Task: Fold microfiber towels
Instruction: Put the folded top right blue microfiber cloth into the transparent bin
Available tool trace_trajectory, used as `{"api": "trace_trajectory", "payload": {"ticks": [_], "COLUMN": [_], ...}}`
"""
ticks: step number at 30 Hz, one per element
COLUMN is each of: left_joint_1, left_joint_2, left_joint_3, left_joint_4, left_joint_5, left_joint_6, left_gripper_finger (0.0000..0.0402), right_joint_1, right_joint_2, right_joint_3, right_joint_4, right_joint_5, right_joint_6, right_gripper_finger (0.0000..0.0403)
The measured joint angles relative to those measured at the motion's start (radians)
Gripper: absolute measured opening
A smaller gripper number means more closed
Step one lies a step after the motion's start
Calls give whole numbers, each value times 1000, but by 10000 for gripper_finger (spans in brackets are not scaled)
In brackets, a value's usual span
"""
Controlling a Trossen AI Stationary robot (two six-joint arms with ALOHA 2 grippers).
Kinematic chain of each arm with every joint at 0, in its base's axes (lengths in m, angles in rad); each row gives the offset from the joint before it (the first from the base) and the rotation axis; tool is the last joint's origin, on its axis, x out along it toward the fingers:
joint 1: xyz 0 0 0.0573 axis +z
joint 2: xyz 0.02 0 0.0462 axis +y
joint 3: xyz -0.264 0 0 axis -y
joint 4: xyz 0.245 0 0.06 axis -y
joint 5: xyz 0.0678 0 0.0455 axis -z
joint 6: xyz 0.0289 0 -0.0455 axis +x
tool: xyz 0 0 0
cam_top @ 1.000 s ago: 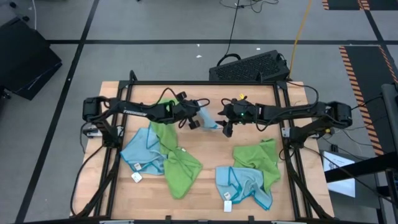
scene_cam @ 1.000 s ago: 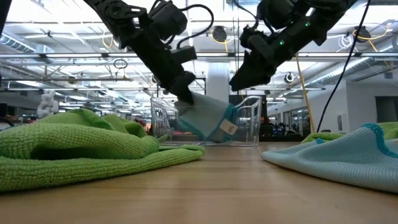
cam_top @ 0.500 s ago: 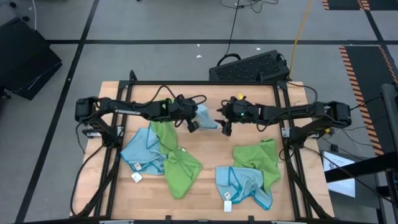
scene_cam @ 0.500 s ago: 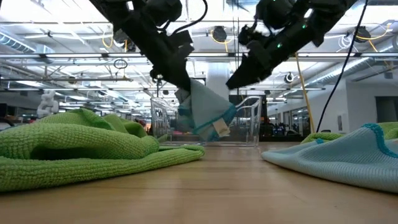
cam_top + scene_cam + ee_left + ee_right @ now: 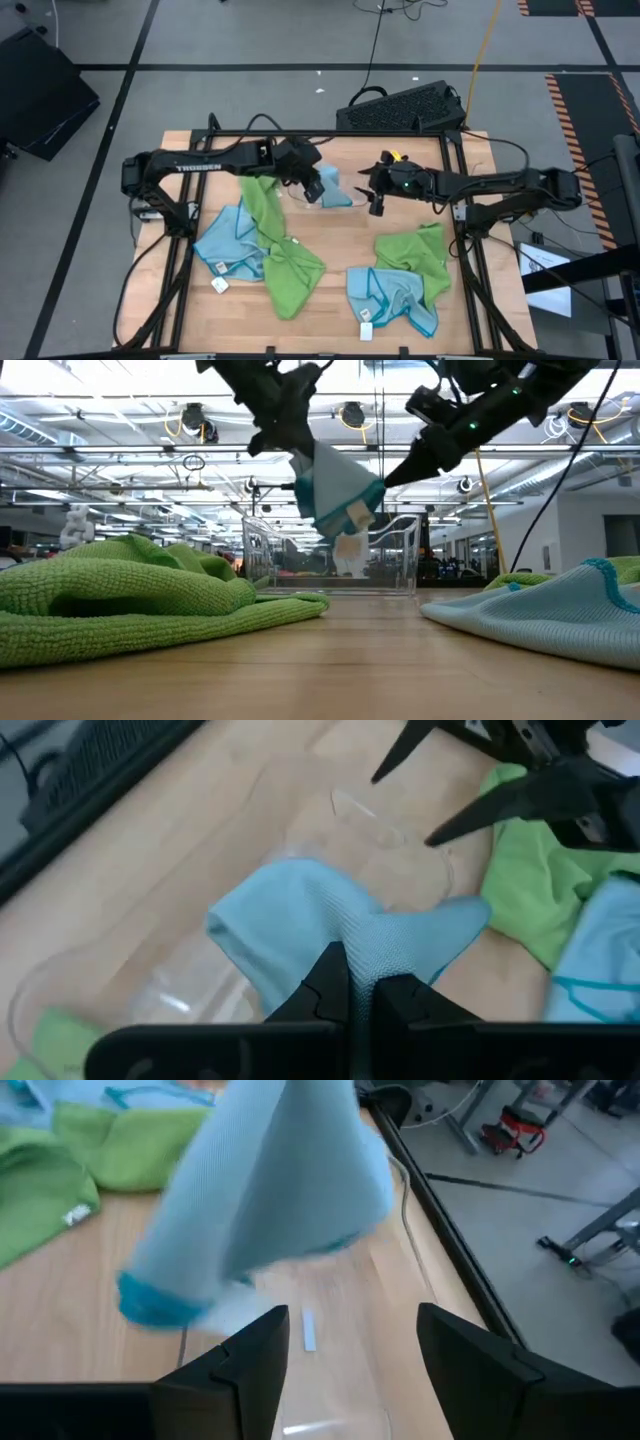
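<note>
The left gripper (image 5: 313, 186) is clenched on a light blue microfiber towel (image 5: 335, 490), which hangs off the tabletop (image 5: 340, 230) above a clear plastic tray (image 5: 400, 555) at the far middle. The right gripper (image 5: 377, 203) hovers just beside the towel with its fingers spread, grasping nothing. More lime green and light blue towels (image 5: 255, 245) lie crumpled on the tabletop nearer the front.
</note>
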Motion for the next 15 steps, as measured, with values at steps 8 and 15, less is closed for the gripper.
{"api": "trace_trajectory", "payload": {"ticks": [8,15], "left_joint_1": [41,94], "left_joint_2": [95,182], "left_joint_3": [76,83], "left_joint_4": [-134,-157], "left_joint_5": [7,57], "left_joint_6": [-182,-295], "left_gripper_finger": [9,10], "right_joint_1": [0,20], "right_joint_2": [-74,-90], "right_joint_3": [-104,-144], "right_joint_4": [158,168], "right_joint_5": [-47,-112], "right_joint_6": [-24,35], "right_gripper_finger": [212,212]}}
